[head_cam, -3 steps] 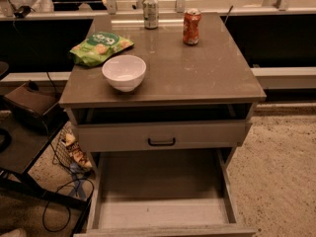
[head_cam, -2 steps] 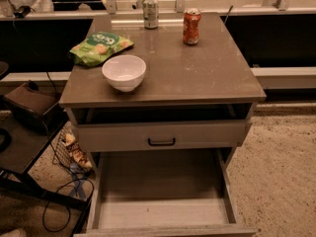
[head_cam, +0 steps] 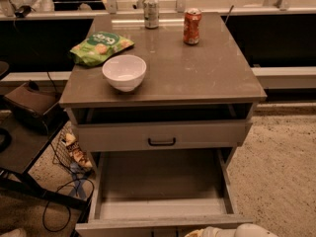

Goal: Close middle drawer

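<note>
The middle drawer (head_cam: 163,181) stands pulled far out of the cabinet (head_cam: 163,78) toward 6 o'clock. The gripper (head_cam: 232,231), a pale shape at the frame's 5 o'clock edge, lies just beside the drawer's front; open or closed, I cannot tell.

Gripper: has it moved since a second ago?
Yes. The gripper has come up into view at the bottom edge, right at the front of the open middle drawer. Earlier it was out of view.
</note>
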{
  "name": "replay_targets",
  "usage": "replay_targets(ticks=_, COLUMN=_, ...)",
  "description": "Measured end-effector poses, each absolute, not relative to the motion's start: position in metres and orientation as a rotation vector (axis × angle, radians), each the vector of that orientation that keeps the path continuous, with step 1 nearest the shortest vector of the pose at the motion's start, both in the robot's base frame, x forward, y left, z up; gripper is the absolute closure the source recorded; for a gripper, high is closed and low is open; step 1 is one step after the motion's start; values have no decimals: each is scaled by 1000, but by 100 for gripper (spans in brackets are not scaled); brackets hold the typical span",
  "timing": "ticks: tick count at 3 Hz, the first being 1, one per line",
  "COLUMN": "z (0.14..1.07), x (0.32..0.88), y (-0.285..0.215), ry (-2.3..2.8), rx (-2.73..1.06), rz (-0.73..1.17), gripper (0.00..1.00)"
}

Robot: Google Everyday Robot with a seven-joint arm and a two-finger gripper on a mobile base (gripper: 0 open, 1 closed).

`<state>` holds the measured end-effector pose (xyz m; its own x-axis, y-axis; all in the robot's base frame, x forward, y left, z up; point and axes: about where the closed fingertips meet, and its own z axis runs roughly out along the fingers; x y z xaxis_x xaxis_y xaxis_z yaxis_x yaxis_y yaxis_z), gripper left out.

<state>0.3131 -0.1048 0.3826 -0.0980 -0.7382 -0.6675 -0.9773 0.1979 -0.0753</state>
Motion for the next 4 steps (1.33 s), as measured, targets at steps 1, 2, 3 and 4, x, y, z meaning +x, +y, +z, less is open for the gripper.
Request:
replay_targets(ticks=1, z=400, x=346, y=-87, ry=1833, rx=-1646, rz=481, gripper=100)
replay_targets(ticks=2, z=399, x=349, y=-87, ry=1831, rx=-1645, rz=478, gripper=100)
replay_targets(ticks=3, z=396, x=361, y=-88, ry=1827, rx=-1639, rz=466, gripper=100)
replay_targets(ticks=4, z=393, x=379, y=-91, ry=1818, rx=-1634, rz=446, gripper=100)
